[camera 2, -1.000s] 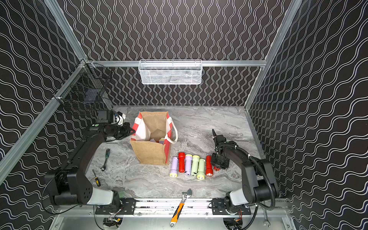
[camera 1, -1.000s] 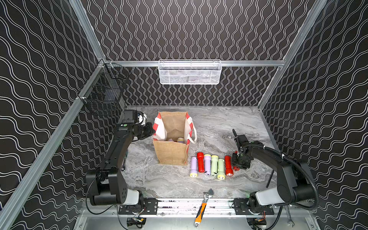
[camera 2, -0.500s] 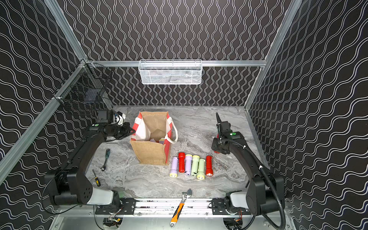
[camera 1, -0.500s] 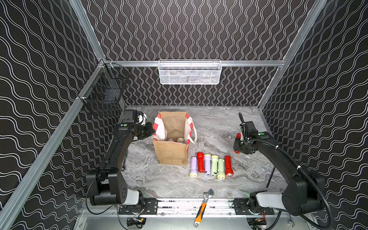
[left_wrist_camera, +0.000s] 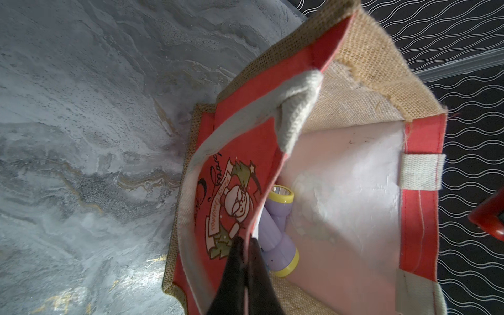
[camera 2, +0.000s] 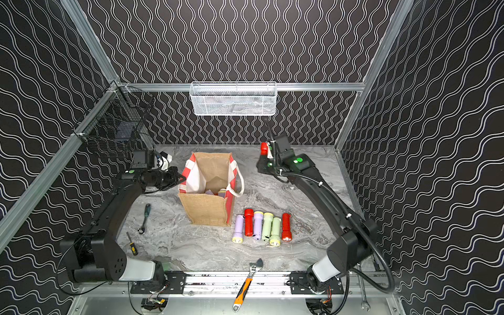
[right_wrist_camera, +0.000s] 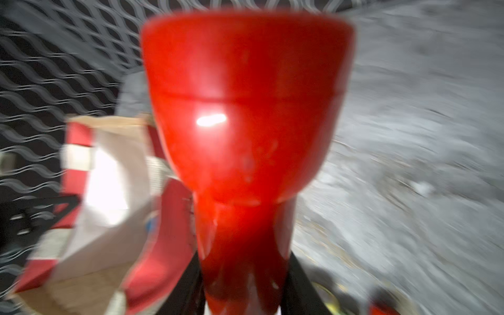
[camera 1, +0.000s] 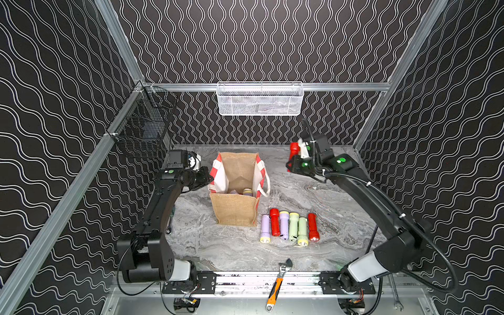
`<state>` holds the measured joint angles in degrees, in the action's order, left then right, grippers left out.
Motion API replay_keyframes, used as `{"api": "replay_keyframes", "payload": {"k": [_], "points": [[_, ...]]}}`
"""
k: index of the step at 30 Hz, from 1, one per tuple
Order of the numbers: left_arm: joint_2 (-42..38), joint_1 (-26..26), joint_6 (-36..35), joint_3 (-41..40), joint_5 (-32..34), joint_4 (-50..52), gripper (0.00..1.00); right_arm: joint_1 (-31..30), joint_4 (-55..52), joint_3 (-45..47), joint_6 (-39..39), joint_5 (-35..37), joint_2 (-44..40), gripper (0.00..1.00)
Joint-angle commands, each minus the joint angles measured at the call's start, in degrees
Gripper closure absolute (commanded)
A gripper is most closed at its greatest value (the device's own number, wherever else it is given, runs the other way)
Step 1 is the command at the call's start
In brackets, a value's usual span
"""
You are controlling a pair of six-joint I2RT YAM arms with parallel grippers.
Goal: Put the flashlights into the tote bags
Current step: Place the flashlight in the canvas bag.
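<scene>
The tote bag [camera 1: 234, 212] [camera 2: 203, 210] stands open in mid-table, tan jute with red-and-white rim. My left gripper [camera 1: 208, 180] [left_wrist_camera: 246, 242] is shut on the bag's left wall [left_wrist_camera: 234, 152], pinching the fabric. A lilac flashlight [left_wrist_camera: 275, 218] with a yellow head lies inside the bag. My right gripper [camera 1: 296, 154] [right_wrist_camera: 245, 272] hangs raised to the right of the bag, shut on a red flashlight [camera 1: 293, 148] [camera 2: 263, 148] [right_wrist_camera: 245, 109]. Several flashlights [camera 1: 289, 226] [camera 2: 263, 226], lilac, red and pale green, lie in a row beside the bag's front right corner.
An orange-handled wrench [camera 1: 278, 283] lies on the front rail. A white mesh basket [camera 1: 260, 99] hangs on the back wall and a black wire basket [camera 1: 144, 131] on the left wall. A small wrench [camera 2: 144, 218] and a screwdriver [camera 2: 131, 242] lie left of the bag.
My right gripper has lifted the red flashlight off the table beside the row and carried it up and back, toward the bag's level. The left arm has stayed still.
</scene>
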<state>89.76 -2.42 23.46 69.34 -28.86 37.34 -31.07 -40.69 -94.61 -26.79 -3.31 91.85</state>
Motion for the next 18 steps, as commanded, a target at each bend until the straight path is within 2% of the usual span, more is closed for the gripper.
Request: {"api": "replay_keyframes", "payload": {"k": [1,9,13,18], "points": [[0.68,-0.14,0.59,0.42,-1.7,-3.28,1.0,-4.06,3.92,-7.07,-0.56,-3.63,4.75,0.73],[0.01,-0.13,1.24,-0.22,-2.32,-4.13,1.0,-14.7,2.57,-22.66,0.29,-6.46,18.83,0.73],[-0.54,-0.2,1.11,-0.08,-1.64,-3.99,1.0,-15.9,3.29,-23.13,-2.12,-9.35,22.68,0.74],[-0.28,-0.14,1.21,0.09,-2.43,-4.37,1.0,-16.93,0.16,-20.38,-1.59,-11.42,25.38,0.72]]}}
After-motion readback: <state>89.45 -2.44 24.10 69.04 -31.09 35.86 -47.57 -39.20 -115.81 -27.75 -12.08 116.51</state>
